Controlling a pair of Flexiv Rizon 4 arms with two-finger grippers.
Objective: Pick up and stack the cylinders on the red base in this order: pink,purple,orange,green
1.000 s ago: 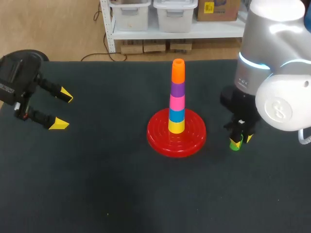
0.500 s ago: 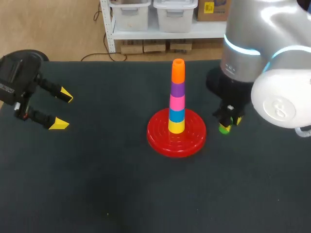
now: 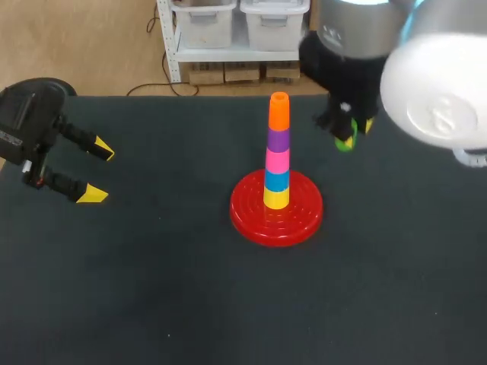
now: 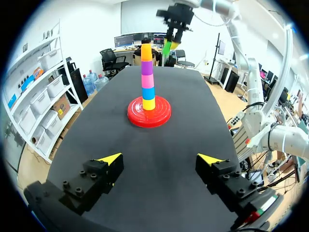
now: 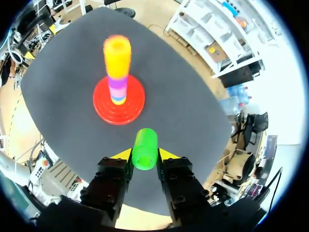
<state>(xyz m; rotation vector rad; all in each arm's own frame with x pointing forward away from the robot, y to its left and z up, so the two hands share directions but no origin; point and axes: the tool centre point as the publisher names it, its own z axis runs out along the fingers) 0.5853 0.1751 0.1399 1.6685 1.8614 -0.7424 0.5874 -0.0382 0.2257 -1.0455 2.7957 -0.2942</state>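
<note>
On the red base (image 3: 276, 211) (image 4: 149, 112) (image 5: 119, 103) stands a stack of yellow, blue, pink, purple and orange cylinders; the orange cylinder (image 3: 278, 111) (image 4: 146, 51) (image 5: 117, 52) is on top. My right gripper (image 3: 349, 134) (image 5: 145, 155) hangs high in the air to the right of the stack's top, shut on the green cylinder (image 3: 345, 141) (image 5: 145, 149) (image 4: 167, 47). My left gripper (image 3: 93, 170) (image 4: 159, 159) stays open over the table's left side, nothing between its fingers.
Black table (image 3: 152, 289) all around the base, with nothing else lying on it. The right arm's large white body (image 3: 434, 84) covers the far right corner in the head view.
My right gripper has risen from the table right of the base, carrying the green cylinder up and toward the stack's top. The left arm has not moved.
</note>
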